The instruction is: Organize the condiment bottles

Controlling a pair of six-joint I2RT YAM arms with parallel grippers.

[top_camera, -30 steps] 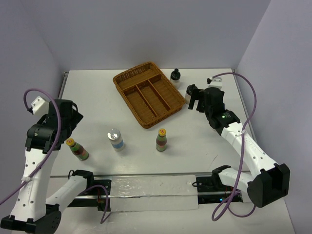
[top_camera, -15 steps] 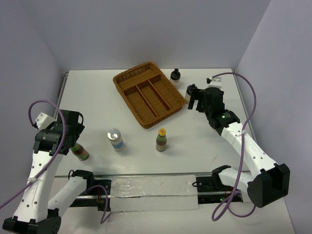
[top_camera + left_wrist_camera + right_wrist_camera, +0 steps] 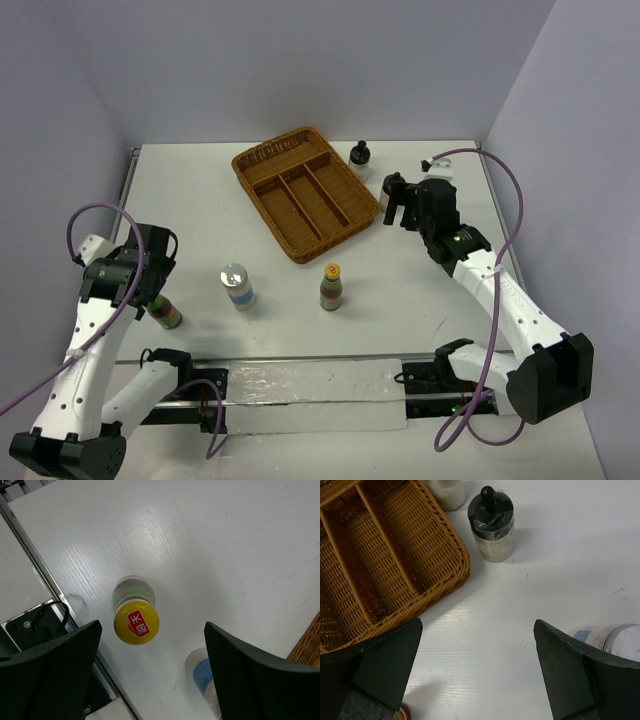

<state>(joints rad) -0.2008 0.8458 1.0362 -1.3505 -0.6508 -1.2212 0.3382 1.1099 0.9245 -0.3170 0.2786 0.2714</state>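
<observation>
My left gripper [image 3: 155,290] is open above a slim yellow-capped bottle [image 3: 166,314] with a red-green label, standing near the table's front left. In the left wrist view its cap [image 3: 136,622] lies between my open fingers, nearer the left one, untouched. A white blue-labelled bottle [image 3: 237,285] stands to the right of it and also shows in the left wrist view [image 3: 202,672]. A second yellow-capped bottle [image 3: 331,287] stands mid-table. My right gripper [image 3: 397,205] is open and empty [image 3: 478,622] beside the basket. A squat black-capped bottle [image 3: 491,525] stands ahead of it. Another black-capped bottle [image 3: 360,160] is behind the basket.
A wicker basket [image 3: 305,190] with three long compartments and one cross compartment sits at the back centre, and its corner shows in the right wrist view [image 3: 455,565]. A white, blue-labelled, silver-capped bottle [image 3: 612,640] stands right of my right fingers. A metal rail [image 3: 45,580] runs along the table's edge.
My left arm has swung down and toward the near edge, bringing the open gripper over the left yellow-capped bottle. The right arm and all bottles have not moved.
</observation>
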